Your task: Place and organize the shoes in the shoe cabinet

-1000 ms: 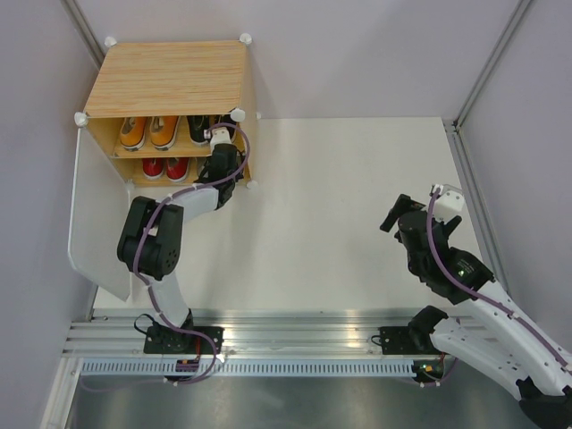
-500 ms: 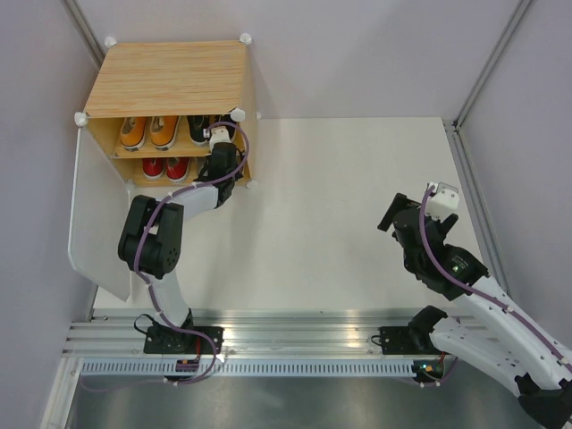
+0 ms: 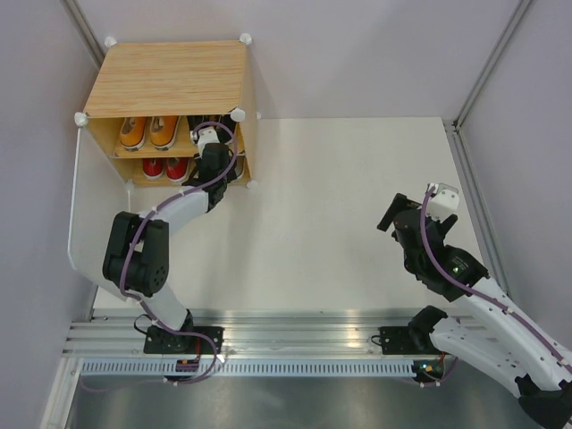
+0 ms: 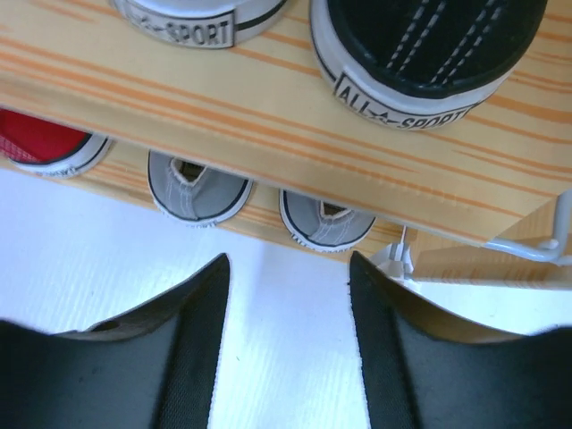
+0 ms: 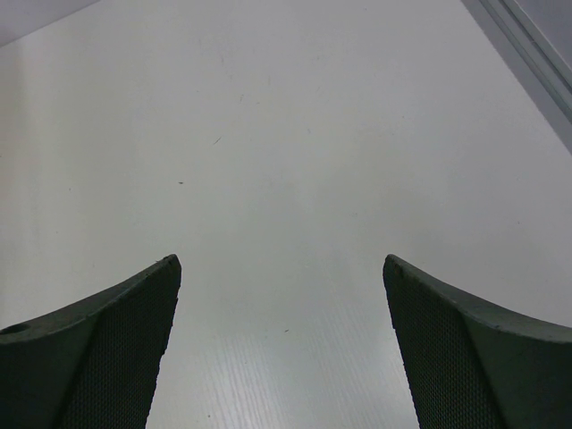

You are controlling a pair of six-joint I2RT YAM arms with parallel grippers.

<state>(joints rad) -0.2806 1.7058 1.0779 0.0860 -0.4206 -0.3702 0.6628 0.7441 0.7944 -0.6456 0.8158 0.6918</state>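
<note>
By shoe cabinet point(image 3: 170, 79), left end effector point(image 4: 288, 268) newly parted (grey shoe point(image 4: 429, 45) shelved), right end effector point(image 5: 281, 277) apart

Shoe cabinet point(image 3: 170, 79) at ten o'clock, door point(image 3: 89, 223) open: orange shoes point(image 3: 148, 132), black shoes point(image 4: 429, 45) on the shelf point(image 4: 268, 116); red shoes point(image 3: 165, 167), grey shoes point(image 4: 198, 188) beneath.

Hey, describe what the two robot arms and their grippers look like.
The left arm and right arm have white links, black joint housings and a purple cable along each. The left gripper and right gripper have black tapered fingers with finely meshed pads.
</note>
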